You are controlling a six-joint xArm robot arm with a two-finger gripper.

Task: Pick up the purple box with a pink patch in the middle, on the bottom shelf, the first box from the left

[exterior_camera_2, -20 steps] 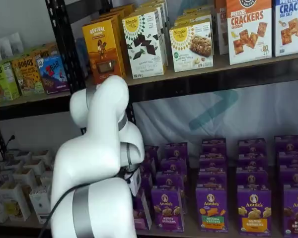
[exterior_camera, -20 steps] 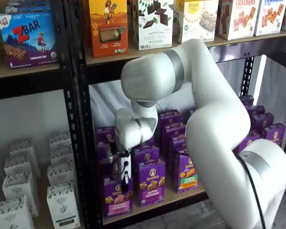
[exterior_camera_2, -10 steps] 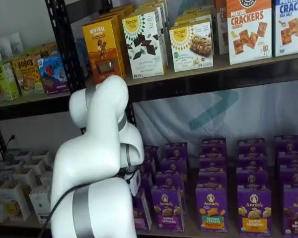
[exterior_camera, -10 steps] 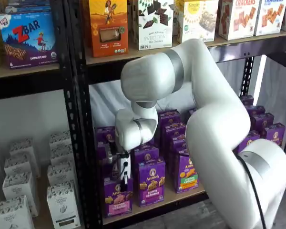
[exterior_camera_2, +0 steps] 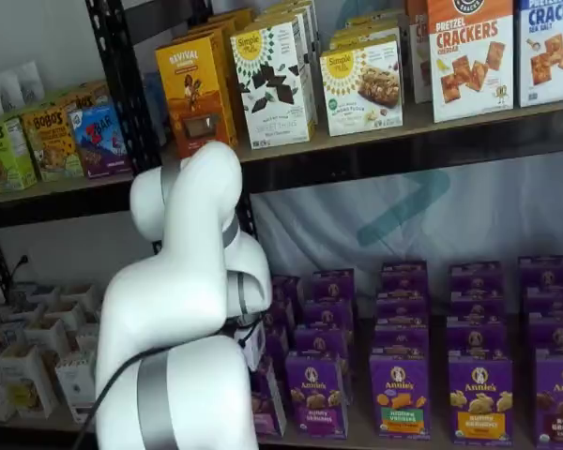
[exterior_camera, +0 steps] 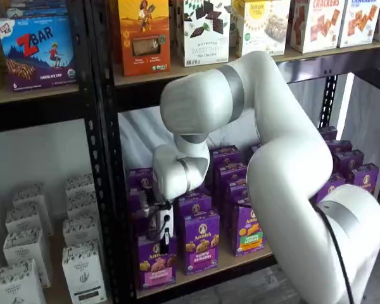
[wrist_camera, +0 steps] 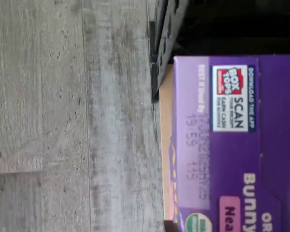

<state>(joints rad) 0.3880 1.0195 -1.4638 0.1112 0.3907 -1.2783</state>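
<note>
Gripper [exterior_camera: 165, 239] closing since earlier, state unclear | purple box [exterior_camera: 156, 261]: upright, pink band

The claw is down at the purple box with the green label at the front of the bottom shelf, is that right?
Not quite. The claw is at the purple box with the pink label, not the green one, as a shelf view shows. It does stand at the front of the bottom shelf.

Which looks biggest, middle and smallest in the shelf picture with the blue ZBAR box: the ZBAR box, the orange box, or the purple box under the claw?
1. ZBAR box, looks largest, though it may sit nearer the camera.
2. Orange box, close behind and cut off at the top.
3. Purple box, smallest, partly hidden by the claw.
</note>
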